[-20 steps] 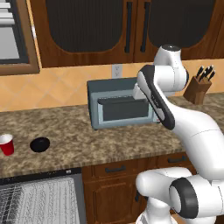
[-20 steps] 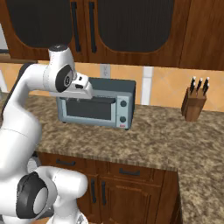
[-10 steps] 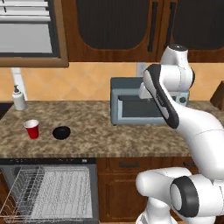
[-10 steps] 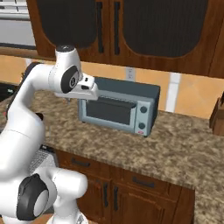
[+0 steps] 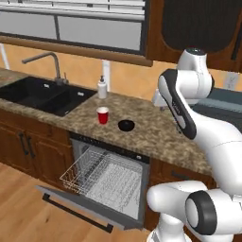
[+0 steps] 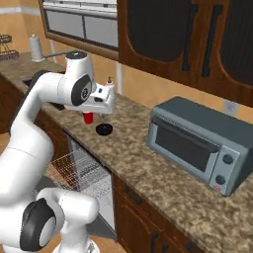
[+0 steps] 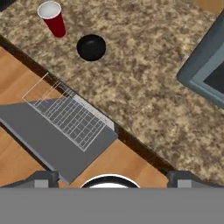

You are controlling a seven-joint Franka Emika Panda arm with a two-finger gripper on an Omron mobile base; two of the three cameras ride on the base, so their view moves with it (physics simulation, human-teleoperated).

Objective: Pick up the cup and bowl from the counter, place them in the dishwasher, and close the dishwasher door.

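The red cup stands upright on the granite counter. The black bowl sits just beside it. Below them the dishwasher is open. Its white wire rack is pulled out over the lowered dishwasher door. My gripper hangs high above the counter's front edge, well short of both dishes. It is open, with its fingertips wide apart and nothing between them.
A grey toaster oven stands on the counter to the right. To the left lie a black sink with its faucet and a white soap bottle. Wood floor spreads in front of the open door.
The base has turned left, so the whole picture shifted. Cup, bowl and dishwasher have come toward the middle, the sink has come into view, and the toaster oven has slid right.
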